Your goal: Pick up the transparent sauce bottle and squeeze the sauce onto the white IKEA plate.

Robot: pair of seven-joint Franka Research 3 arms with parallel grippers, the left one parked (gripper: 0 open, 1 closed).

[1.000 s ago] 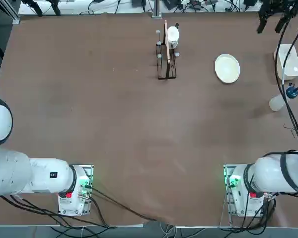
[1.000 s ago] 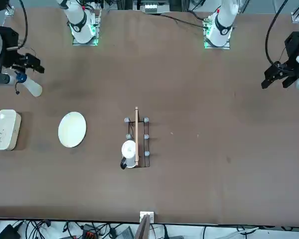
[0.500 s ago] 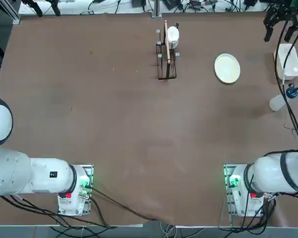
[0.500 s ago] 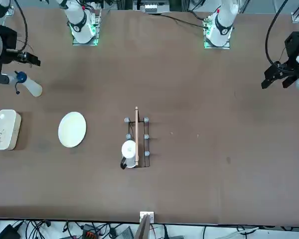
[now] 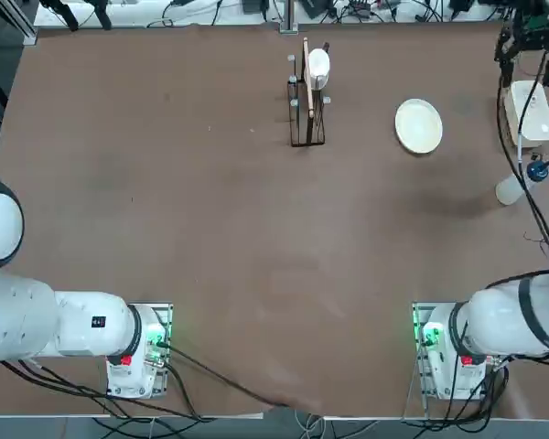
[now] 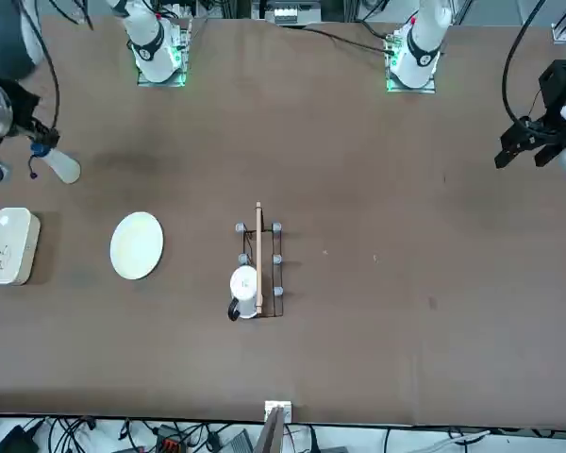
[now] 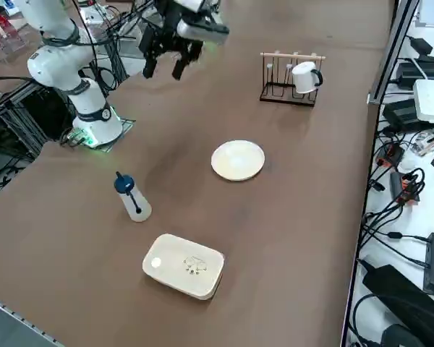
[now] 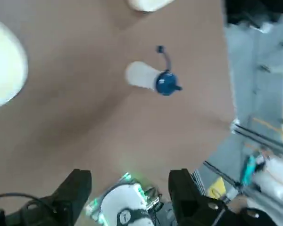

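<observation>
The transparent sauce bottle (image 7: 135, 204) stands upright on the brown table near its right edge, whitish with a dark blue cap (image 7: 124, 183). It also shows as the bottle (image 5: 511, 188), the bottle (image 6: 62, 167) and the bottle (image 8: 142, 75). The white IKEA plate (image 7: 238, 160) lies bare a little further in, also seen as the plate (image 5: 418, 125) and the plate (image 6: 136, 245). My right gripper (image 7: 164, 70) hangs high above the table, well apart from the bottle. In the wrist view the gripper (image 8: 130, 188) is open, with nothing between its fingers.
A white rounded-rectangular dish (image 7: 184, 265) lies beside the bottle at the table's right edge. A black wire rack (image 5: 306, 101) holding a white mug (image 5: 318, 64) stands at the far middle. The right arm's cable (image 5: 522, 137) hangs over the dish and bottle.
My right gripper has swung toward the table's far right corner. The bottle, plate and rack have not moved.
</observation>
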